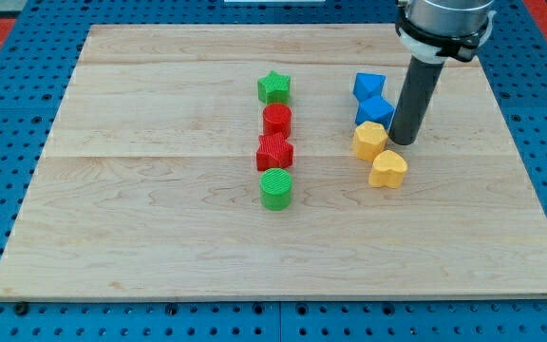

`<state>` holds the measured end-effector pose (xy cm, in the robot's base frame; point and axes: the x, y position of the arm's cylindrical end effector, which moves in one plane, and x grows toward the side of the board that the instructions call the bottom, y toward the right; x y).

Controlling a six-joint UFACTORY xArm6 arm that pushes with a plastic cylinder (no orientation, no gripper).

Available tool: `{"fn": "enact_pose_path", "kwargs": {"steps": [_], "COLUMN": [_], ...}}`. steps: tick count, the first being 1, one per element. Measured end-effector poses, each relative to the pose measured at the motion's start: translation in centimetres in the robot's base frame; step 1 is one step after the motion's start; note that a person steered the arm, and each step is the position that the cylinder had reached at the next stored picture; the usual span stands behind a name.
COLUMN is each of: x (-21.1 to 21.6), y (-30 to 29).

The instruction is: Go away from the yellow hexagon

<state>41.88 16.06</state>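
Note:
The yellow hexagon (369,140) lies on the wooden board (160,209), right of centre. My tip (404,142) rests on the board just to the right of it, very close or touching. A yellow heart (387,169) lies just below the hexagon. Two blue blocks (369,86) (375,111) sit in a line just above the hexagon, left of the rod.
A column of blocks stands in the board's middle: a green star (273,87), a red cylinder (276,120), a red star (274,151) and a green cylinder (276,189). Blue pegboard (8,190) surrounds the board.

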Motion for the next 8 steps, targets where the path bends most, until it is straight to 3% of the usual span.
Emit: {"fn": "enact_pose_path", "kwargs": {"steps": [6,8], "x": [-0.1,-0.1], "y": [0.6,4.0]}}
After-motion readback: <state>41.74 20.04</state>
